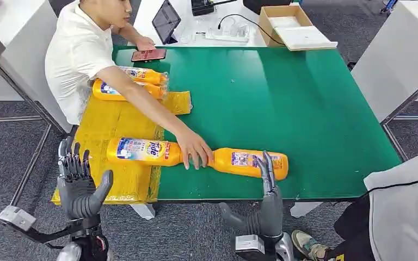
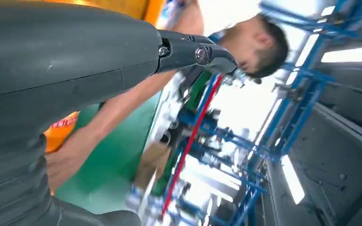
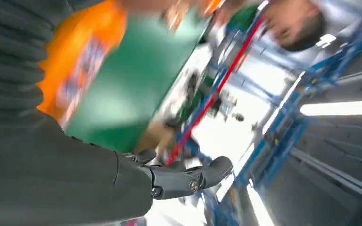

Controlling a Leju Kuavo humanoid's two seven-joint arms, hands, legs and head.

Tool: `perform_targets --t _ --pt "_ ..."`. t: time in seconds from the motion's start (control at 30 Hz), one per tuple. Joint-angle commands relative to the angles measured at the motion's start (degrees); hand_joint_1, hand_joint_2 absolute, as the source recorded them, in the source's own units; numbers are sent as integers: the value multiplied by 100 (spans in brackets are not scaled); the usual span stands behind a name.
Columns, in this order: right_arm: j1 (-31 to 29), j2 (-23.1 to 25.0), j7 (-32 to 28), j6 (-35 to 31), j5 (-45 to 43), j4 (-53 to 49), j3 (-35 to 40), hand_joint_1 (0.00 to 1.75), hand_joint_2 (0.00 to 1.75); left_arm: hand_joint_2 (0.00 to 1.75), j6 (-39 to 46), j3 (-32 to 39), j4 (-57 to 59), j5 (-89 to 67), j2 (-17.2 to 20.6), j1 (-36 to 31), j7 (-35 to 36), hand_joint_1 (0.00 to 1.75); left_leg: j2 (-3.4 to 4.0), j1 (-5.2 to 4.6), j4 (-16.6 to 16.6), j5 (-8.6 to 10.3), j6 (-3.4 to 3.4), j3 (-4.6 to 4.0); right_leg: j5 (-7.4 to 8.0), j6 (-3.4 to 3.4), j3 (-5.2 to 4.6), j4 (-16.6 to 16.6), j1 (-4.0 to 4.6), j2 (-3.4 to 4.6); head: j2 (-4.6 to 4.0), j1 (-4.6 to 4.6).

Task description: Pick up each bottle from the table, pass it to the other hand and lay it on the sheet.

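Counting stock, you have three bottles on the yellow sheet (image 1: 109, 122) at nine o'clock, one bottle (image 1: 250, 162) left at six on the green table (image 1: 305, 109), a person's hand (image 1: 195, 149) at its neck, your left hand (image 1: 79, 182) and right hand (image 1: 266, 201) both empty, fingers spread.

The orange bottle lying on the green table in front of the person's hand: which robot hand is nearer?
Right. The right hand has fingertips raised near the orange bottle; the left hand is far off, by the yellow sheet.
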Motion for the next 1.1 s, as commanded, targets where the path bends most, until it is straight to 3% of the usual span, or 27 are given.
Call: perform_targets --t 0.03,0.1,0.3,0.33,0.47,0.8,1.1 --pt "-473 -664 773 -66 1378 794 -976 0 175 175 597 -517 -195 -679 218 176 -191 0 0 4 -5 -1 -5 15 -2 -7 19 -8 5 -6 0 4" --pt "-767 -862 745 46 1555 1222 -1070 0 175 175 658 -564 -97 -693 206 86 -185 0 9 10 -12 -14 -16 61 -12 -21 67 -18 14 -9 0 2" --pt "-737 -807 710 65 1547 1186 -1069 0 175 175 678 -567 -94 -697 213 74 -185 0 2 4 -7 0 -5 23 0 -7 26 -7 6 -6 0 2" --pt "-815 -897 940 179 1762 1308 -996 0 175 175 701 -573 -70 -704 208 69 -173 0 4 6 -11 -4 -9 37 -4 -12 40 -12 9 -6 0 2" --pt "-1647 -1046 1095 556 1690 2566 -947 0 175 175 1212 -725 427 -960 209 -140 234 0 14 2 -9 2 -4 22 6 -5 22 -9 4 7 0 0" --pt "-3374 -423 1280 751 1804 5458 -628 0 175 175 1676 -1012 1111 -1196 224 -662 365 0 29 3 -9 8 -1 23 16 -4 23 -8 5 16 0 0" --pt "-3571 -322 1661 1018 1948 6071 -458 0 175 175 1671 -1180 1217 -1223 252 -758 416 0 14 4 -8 6 -2 27 7 -5 27 -2 6 2 0 2"
